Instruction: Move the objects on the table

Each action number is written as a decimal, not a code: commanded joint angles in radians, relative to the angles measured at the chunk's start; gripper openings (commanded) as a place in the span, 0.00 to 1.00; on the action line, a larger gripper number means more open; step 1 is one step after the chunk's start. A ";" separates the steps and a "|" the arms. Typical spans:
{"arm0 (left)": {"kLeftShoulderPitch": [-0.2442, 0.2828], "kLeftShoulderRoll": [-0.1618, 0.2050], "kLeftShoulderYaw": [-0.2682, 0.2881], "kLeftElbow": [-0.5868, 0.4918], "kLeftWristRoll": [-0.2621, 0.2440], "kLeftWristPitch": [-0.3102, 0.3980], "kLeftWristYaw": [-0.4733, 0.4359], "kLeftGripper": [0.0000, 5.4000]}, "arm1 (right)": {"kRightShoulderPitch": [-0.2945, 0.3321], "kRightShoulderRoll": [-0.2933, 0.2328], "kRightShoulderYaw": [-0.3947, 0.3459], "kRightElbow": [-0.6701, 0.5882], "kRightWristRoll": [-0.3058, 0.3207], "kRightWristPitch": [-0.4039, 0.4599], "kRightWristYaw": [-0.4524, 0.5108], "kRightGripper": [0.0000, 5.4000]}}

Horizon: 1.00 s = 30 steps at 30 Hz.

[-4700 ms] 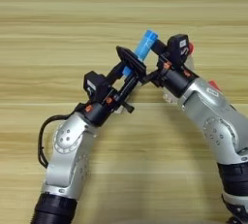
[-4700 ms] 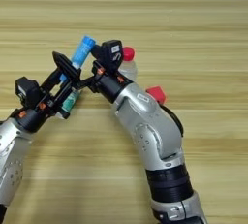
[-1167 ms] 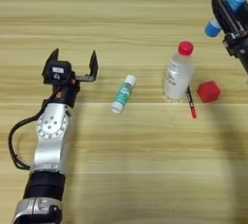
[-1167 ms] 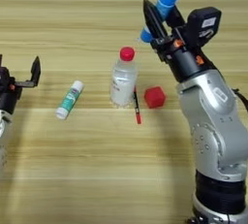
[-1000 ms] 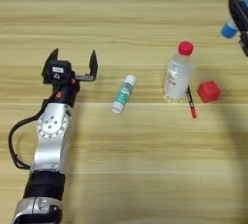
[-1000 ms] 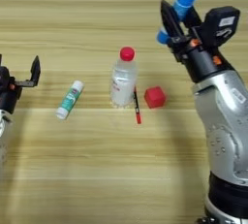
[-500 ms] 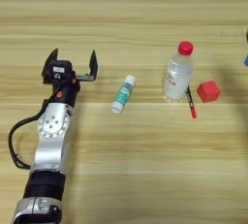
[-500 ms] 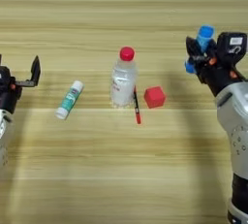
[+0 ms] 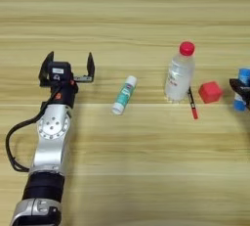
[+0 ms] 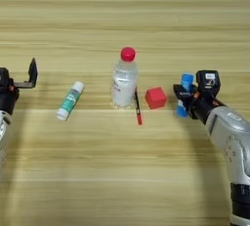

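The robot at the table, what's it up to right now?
The right gripper is shut on the blue tube, holding it upright just right of the small red cube. The left gripper sits open and empty at the left. Between them are the white-and-green tube lying flat, the standing bottle and the red pen.

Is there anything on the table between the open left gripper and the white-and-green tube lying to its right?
Nothing visible stands between them. The left gripper is open and empty, and only bare light wooden table separates it from the white-and-green tube. The clear plastic bottle with red cap stands farther right, beyond the tube.
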State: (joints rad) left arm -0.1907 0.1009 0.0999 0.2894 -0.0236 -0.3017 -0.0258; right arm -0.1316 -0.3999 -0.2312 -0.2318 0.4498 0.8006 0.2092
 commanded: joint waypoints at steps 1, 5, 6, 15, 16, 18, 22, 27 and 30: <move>-0.024 0.009 0.008 0.036 0.007 0.031 0.012 1.00 | -0.020 -0.008 0.011 0.049 -0.008 0.022 0.021 0.26; -0.028 0.008 0.009 0.046 0.009 0.038 0.013 1.00 | -0.049 -0.005 0.029 0.165 -0.043 -0.012 0.033 0.26; -0.029 0.008 0.009 0.047 0.008 0.038 0.012 1.00 | -0.057 -0.004 0.030 0.186 -0.051 -0.021 0.035 0.26; -0.029 0.005 0.008 0.047 0.002 0.036 0.004 1.00 | -0.124 0.010 0.054 0.374 -0.119 -0.112 0.045 0.26; -0.029 0.004 0.008 0.046 0.001 0.036 0.004 1.00 | -0.130 0.009 0.056 0.390 -0.125 -0.123 0.047 0.26; -0.029 0.004 0.008 0.046 0.001 0.036 0.003 1.00 | -0.139 0.009 0.056 0.416 -0.136 -0.147 0.050 0.26; -0.029 0.004 0.008 0.045 0.000 0.037 0.002 1.00 | -0.149 0.012 0.064 0.446 -0.161 -0.184 0.051 0.26; -0.029 0.004 0.008 0.045 -0.001 0.038 0.001 1.00 | -0.152 0.019 0.062 0.464 -0.174 -0.204 0.056 0.38; -0.029 0.004 0.008 0.044 -0.001 0.038 0.001 1.00 | -0.151 0.024 0.060 0.455 -0.179 -0.213 0.056 0.44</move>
State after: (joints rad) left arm -0.2107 0.1005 0.1102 0.3327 -0.0270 -0.2789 -0.0229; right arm -0.2787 -0.3829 -0.1671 0.2299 0.2776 0.5981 0.2678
